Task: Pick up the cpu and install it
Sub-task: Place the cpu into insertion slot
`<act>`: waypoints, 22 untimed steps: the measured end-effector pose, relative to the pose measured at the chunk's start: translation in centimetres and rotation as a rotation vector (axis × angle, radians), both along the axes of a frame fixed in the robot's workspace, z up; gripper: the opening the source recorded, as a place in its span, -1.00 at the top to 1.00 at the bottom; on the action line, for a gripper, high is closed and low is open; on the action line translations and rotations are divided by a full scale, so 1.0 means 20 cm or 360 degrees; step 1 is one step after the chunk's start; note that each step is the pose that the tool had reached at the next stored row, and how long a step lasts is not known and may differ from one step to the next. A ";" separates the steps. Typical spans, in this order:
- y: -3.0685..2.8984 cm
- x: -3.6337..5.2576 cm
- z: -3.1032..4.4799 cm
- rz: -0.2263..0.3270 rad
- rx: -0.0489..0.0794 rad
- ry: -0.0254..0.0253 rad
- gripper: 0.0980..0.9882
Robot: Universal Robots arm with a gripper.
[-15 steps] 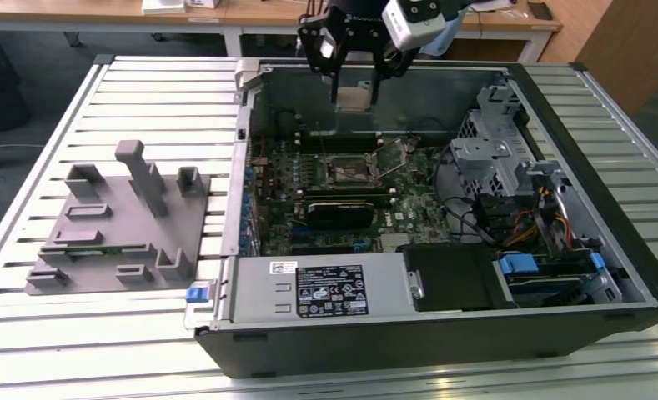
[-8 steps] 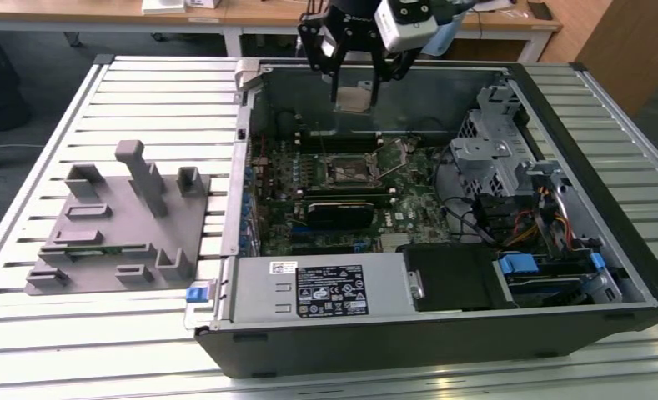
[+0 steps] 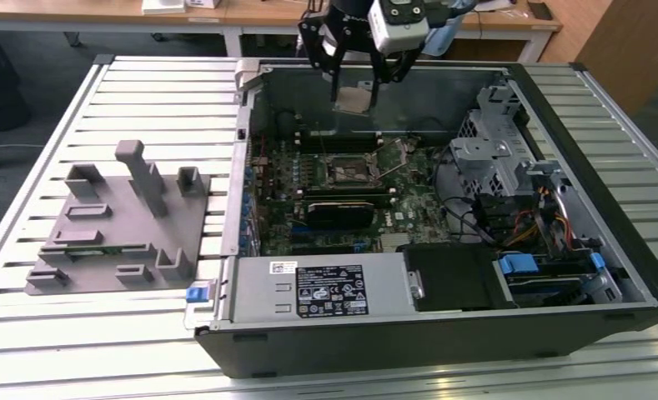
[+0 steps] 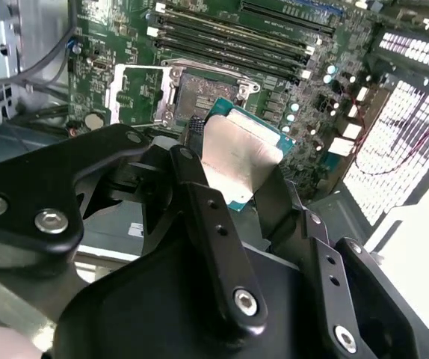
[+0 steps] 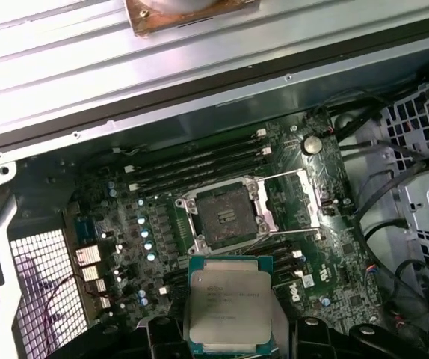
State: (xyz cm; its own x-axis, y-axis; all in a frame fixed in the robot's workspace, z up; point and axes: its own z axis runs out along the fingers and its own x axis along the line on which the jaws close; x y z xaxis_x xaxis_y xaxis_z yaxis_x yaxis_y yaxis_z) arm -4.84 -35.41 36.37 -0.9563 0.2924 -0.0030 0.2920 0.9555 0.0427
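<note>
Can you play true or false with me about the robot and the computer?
1. The gripper is holding the cpu. True.
2. The cpu is already sitting in the socket. False: the socket is empty, and the cpu hangs in the gripper above the motherboard.
3. The socket's metal cover is flipped open. True.
4. The grey plastic fixture is inside the computer case. False: it lies outside the case, on the exterior view's left.
</note>
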 end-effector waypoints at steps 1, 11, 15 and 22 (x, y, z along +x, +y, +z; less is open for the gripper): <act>0.001 0.000 -0.001 -0.0017 0.0000 -0.00001 0.04; 0.009 0.000 -0.005 -0.0207 -0.0001 0.00000 0.04; 0.013 0.000 -0.007 -0.0281 -0.0002 -0.00001 0.04; 0.018 0.000 -0.011 -0.0429 -0.0002 0.00000 0.04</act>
State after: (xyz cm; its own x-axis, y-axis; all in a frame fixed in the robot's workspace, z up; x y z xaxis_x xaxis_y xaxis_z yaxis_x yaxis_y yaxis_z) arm -4.84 -35.05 36.15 -0.8439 0.5366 -0.0035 0.5360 0.8432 0.0417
